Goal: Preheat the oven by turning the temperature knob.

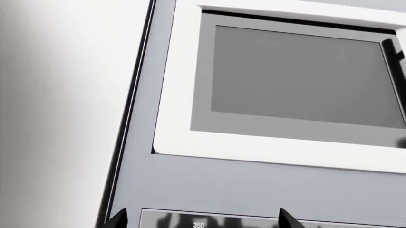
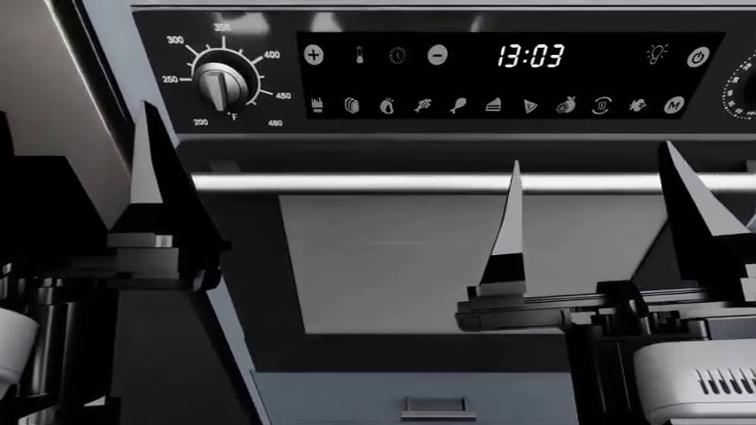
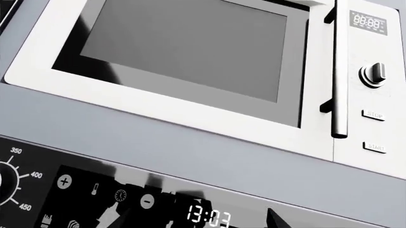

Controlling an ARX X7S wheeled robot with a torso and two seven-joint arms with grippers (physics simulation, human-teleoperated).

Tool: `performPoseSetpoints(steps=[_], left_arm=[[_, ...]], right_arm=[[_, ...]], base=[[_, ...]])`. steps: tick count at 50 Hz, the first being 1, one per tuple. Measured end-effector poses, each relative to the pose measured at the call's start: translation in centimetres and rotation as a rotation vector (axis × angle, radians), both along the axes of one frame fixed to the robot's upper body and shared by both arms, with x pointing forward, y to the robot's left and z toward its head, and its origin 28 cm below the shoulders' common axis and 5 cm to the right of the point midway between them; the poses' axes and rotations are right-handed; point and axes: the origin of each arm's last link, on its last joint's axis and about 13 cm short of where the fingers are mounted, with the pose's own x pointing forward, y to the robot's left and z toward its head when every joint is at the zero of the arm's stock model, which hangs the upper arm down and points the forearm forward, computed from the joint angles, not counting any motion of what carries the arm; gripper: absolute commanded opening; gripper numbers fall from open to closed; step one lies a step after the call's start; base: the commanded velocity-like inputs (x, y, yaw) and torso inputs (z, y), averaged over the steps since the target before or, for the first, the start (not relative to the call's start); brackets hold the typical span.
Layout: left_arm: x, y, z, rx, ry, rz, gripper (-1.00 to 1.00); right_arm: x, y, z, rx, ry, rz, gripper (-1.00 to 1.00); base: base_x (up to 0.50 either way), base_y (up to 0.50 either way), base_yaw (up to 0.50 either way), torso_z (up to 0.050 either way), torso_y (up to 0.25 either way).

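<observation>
The temperature knob (image 2: pixel 221 84) is silver and black, ringed by white numbers 200 to 480 and an F mark, at the left end of the oven's black control panel (image 2: pixel 390 124). My left gripper (image 2: pixel 73 168) is open and empty, below and left of the knob; one finger (image 2: pixel 154 168) stands just under it. In the left wrist view the gripper (image 1: pixel 201 221) points at the panel's top edge by the "350" mark; the knob is out of that view. My right gripper (image 2: pixel 603 221) is open and empty before the oven door. The right wrist view shows the gripper (image 3: pixel 197 221) and the knob's edge (image 3: pixel 3 183).
The oven's clock (image 2: pixel 530 57) reads 13:03. A silver handle bar (image 2: pixel 449 182) crosses above the oven window (image 2: pixel 390 266). A second knob (image 2: pixel 746 88) sits at the panel's right edge. A white microwave (image 3: pixel 190 114) with its own knob (image 3: pixel 373 74) is above. A tall metal appliance front lies left.
</observation>
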Motion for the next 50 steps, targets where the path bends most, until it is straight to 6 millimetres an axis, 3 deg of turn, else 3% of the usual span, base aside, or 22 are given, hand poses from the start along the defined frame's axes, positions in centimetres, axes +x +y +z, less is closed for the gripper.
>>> performPoseSetpoints(steps=[12,38,50], left_arm=[[-0.5,-0.4,0.2,0.017,0.047,-0.023,1.0],[-1.1,-1.3,0.9,0.056,0.352,0.01,1.0],[-0.4,-1.3,1.4,0.067,0.423,0.015,1.0]], right_arm=[[0.0,0.0,0.0,-0.007,0.006,-0.003,1.0],[-0.1,0.2,-0.3,-0.019,0.033,0.004,1.0],[0.0,0.3,-0.4,-0.026,0.044,0.006,1.0]], base=[[0.0,0.0,0.0,0.0,0.0],[0.0,0.0,0.0,0.0,0.0],[0.0,0.0,0.0,0.0,0.0]])
